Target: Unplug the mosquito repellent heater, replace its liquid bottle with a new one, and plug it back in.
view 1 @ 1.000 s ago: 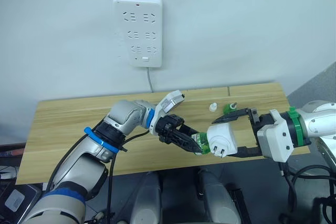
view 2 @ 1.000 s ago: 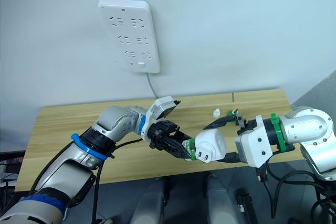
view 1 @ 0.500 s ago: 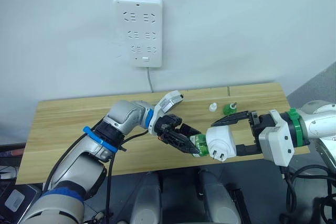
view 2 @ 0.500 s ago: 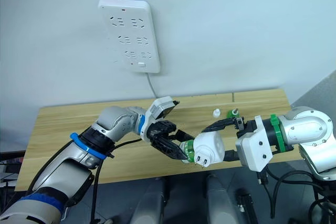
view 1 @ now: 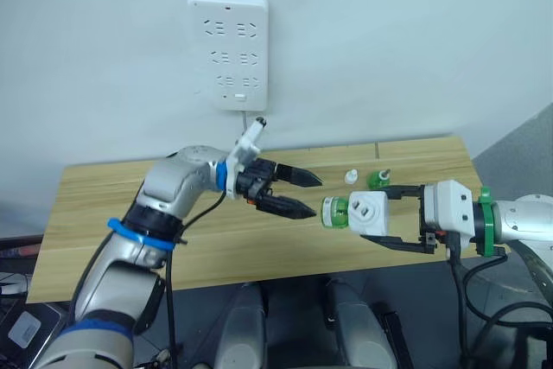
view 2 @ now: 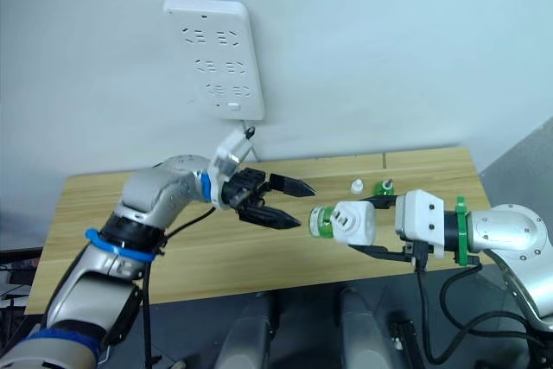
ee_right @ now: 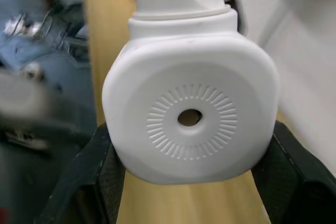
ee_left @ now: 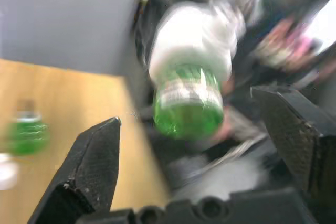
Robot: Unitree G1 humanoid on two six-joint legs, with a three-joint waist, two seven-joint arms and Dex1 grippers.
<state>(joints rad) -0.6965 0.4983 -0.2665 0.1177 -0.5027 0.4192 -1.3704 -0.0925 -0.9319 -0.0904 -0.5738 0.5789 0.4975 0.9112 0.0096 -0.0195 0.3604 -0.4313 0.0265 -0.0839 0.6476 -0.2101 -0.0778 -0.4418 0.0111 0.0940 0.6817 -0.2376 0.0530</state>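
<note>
My right hand [view 1: 390, 216] is closed on the heater [view 1: 371, 213], one black finger on each side of it. I hold the heater up in the air, over the front edge of the desk [view 1: 104, 205], at about 4 o'clock in the head view. The heater is white and lies on its side. Its two metal prongs face me. In the right wrist view I see its round top [ee_right: 189, 117] with a small hole and little lines around the hole.

A green bottle [view 1: 333, 212] sits in the heater and sticks out at 9 o'clock, toward my left hand.

My left hand [view 1: 303, 194] is open. Its two black fingers [view 1: 300, 177] are spread wide and hold nothing. The tips point at 3 o'clock, right at the green bottle, and stop just beside it without touching. In the left wrist view the bottle [ee_left: 189, 103] shows between my two fingers.

On the desk behind the heater, at about 2 o'clock, stands another small green bottle [view 1: 378, 179]. A small white cap [view 1: 351, 176] sits just beside it.

A long white power strip [view 1: 228, 48] hangs on the wall at 12 o'clock. Its cord [view 1: 248, 133] runs down behind the desk.
</note>
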